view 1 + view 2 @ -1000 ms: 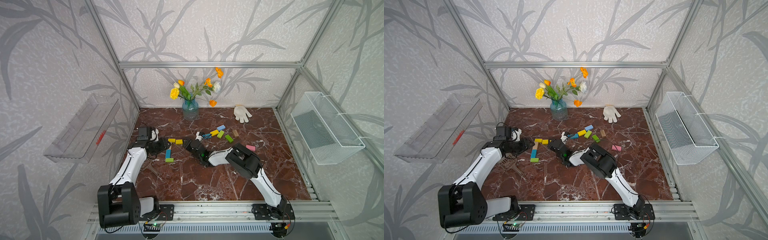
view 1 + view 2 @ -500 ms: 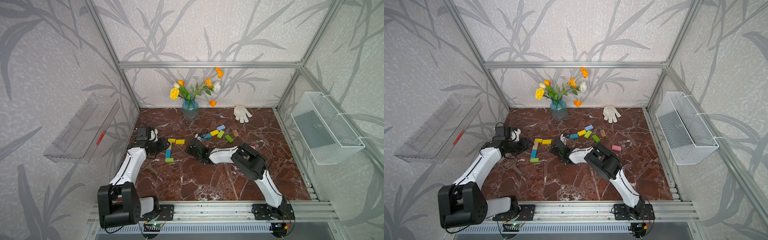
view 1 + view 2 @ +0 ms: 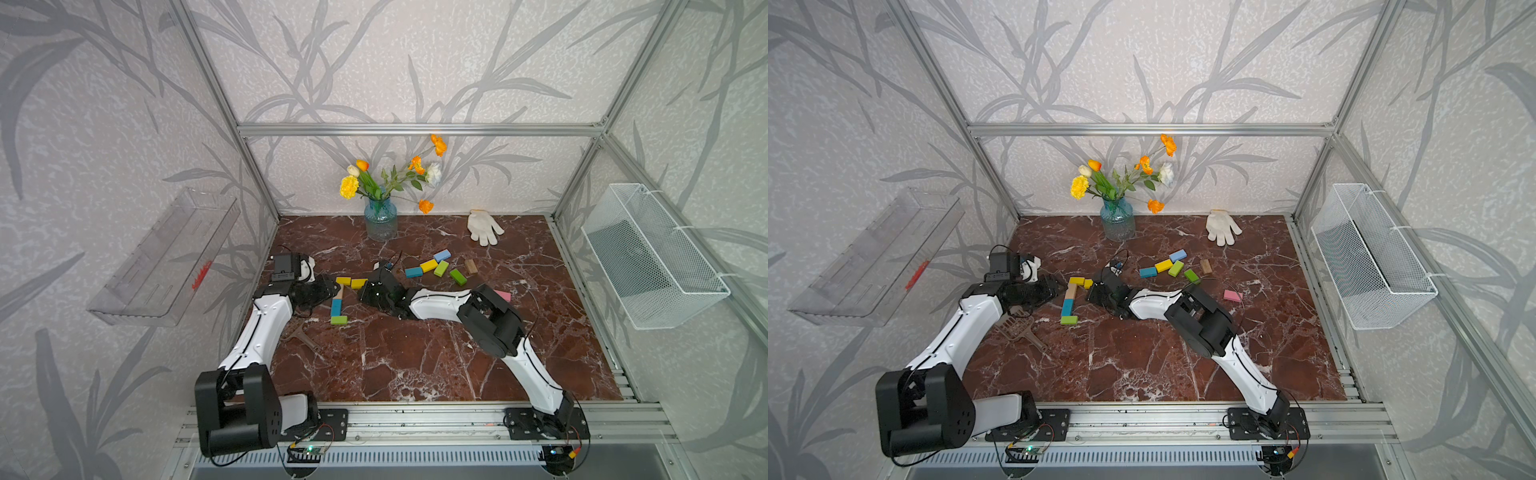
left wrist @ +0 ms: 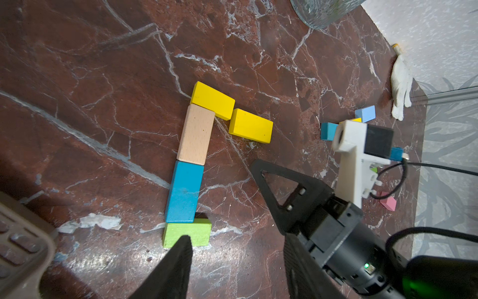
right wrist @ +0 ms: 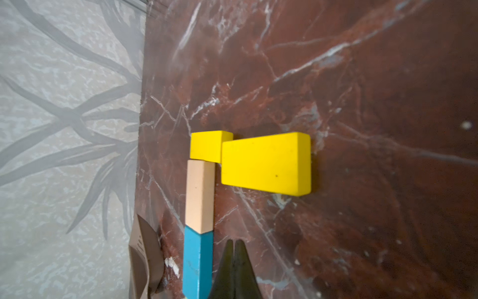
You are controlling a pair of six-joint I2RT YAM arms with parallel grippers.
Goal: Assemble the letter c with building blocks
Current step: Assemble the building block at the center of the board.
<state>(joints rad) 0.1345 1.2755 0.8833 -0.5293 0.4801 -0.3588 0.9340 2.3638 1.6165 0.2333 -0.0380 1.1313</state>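
Sitting left-centre on the marble tabletop, letter c is part-built. Spine: tan blk then teal blk, end to end. Top arm: yellow blk capping tan; 2nd yellow blk beside it, askew, corners nearly touching. Bottom: green blk crosswise at teal's end, only one blk there. R gripper pinched together, empty, tips just beside teal blk, inside the c. L gripper just outside the spine, jaws apart, holding nothing. Loose blks clustered farther right, pink blk apart from them. Brown scoop under L arm.
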